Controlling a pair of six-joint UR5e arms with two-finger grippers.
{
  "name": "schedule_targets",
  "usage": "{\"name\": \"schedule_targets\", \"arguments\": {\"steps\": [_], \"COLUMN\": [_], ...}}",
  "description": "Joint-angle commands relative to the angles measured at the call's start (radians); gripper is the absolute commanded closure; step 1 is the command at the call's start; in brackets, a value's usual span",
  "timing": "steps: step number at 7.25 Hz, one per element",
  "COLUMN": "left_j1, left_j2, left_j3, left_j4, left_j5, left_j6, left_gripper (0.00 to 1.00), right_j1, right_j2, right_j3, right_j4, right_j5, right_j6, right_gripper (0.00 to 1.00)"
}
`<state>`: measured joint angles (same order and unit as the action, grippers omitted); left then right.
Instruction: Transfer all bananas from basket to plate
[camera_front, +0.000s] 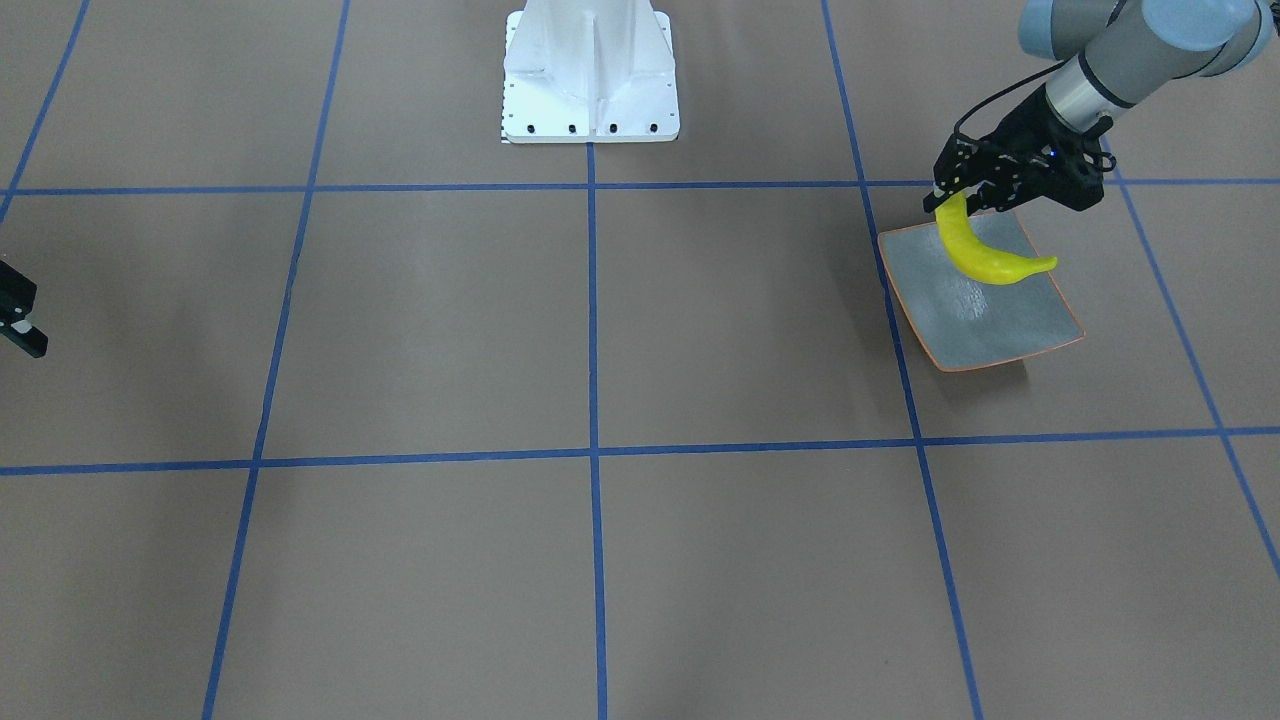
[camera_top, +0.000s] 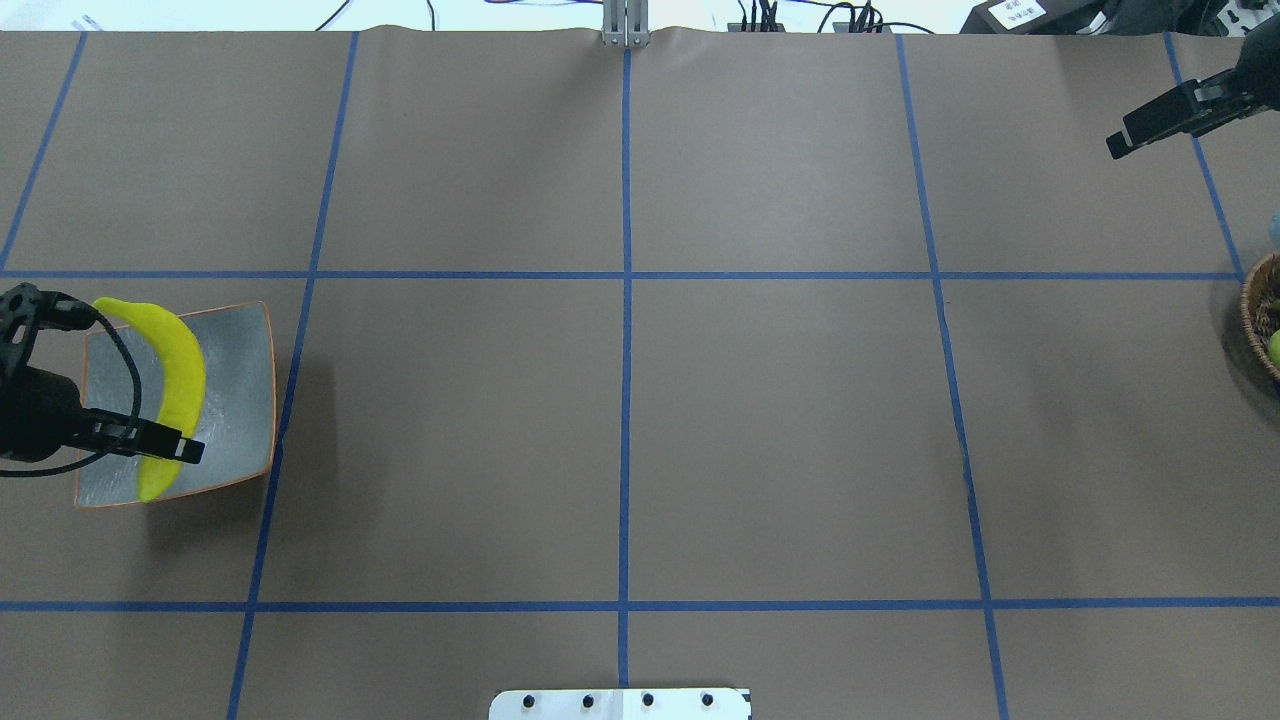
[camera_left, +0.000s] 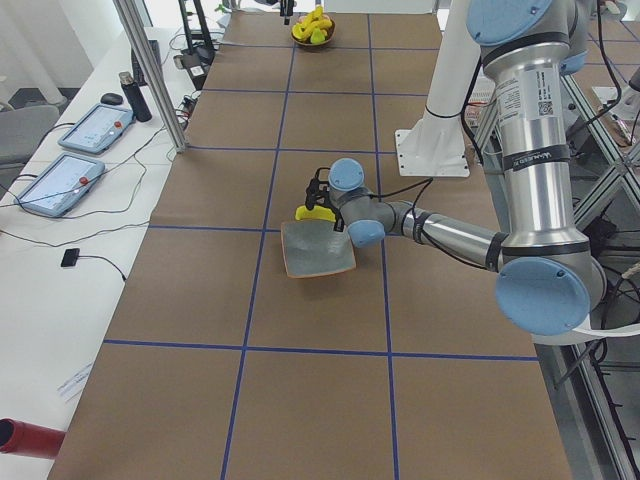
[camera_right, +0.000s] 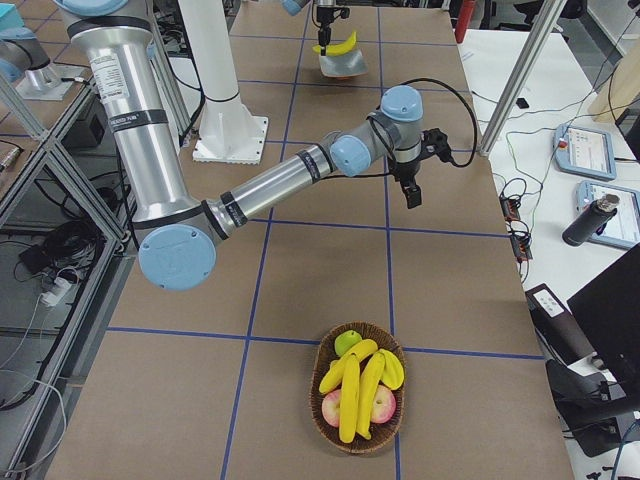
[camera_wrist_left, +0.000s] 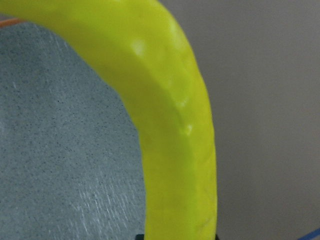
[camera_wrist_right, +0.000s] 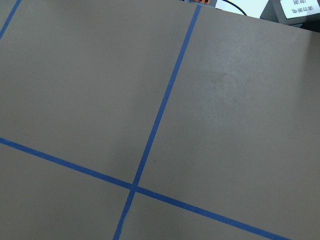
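Note:
My left gripper (camera_front: 948, 196) (camera_top: 172, 447) is shut on one end of a bright-yellow banana (camera_front: 985, 255) (camera_top: 175, 370). It holds the banana over the square grey-green plate (camera_front: 1000, 320) (camera_top: 240, 400), which has nothing else on it. The left wrist view is filled by the banana (camera_wrist_left: 175, 130) with the speckled plate (camera_wrist_left: 60, 150) beneath. The wicker basket (camera_right: 330, 425) (camera_top: 1258, 315) at the table's other end holds four bananas (camera_right: 352, 390). My right gripper (camera_top: 1122, 146) (camera_right: 412, 192) hangs over bare table not far from the basket. I cannot tell whether it is open or shut.
In the basket beside the bananas lie two reddish apples (camera_right: 383, 405) and a green fruit (camera_right: 346, 343). The white robot base (camera_front: 590, 75) stands at mid-table. Metal posts (camera_left: 150, 75), tablets (camera_left: 95, 127) and a bottle (camera_left: 130, 95) line the operators' side.

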<state>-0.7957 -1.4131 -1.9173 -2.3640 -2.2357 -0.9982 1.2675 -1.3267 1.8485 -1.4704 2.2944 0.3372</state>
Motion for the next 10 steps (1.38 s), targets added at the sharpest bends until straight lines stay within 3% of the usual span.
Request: {"name": "schedule_targets", "arguments": {"steps": [1, 8, 9, 10], "left_j1": [0.004, 0.050, 0.049, 0.043], "left_j2": [-0.064, -0.090, -0.090, -0.092], "left_j3": [0.066, 0.083, 0.075, 0.060], "left_j4": [0.046, 0.046, 0.045, 0.045], "left_j5": [0.042, 0.082, 0.084, 0.081], "left_j6": [0.001, 0.016, 0.018, 0.019], "left_gripper": [0.87, 0.24, 0.00, 0.00], "right_j1": [0.006, 0.019, 0.020, 0.021], "right_j2": [-0.005, -0.022, -0.022, -0.029], "right_j3": [0.000, -0.008, -0.008, -0.008], "right_j4": [-0.001, -0.001, -0.001, 0.001], "right_j5": [-0.001, -0.001, -0.001, -0.001], "right_j6": [-0.001, -0.003, -0.003, -0.003], "right_gripper": [0.00, 0.00, 0.00, 0.00]}}
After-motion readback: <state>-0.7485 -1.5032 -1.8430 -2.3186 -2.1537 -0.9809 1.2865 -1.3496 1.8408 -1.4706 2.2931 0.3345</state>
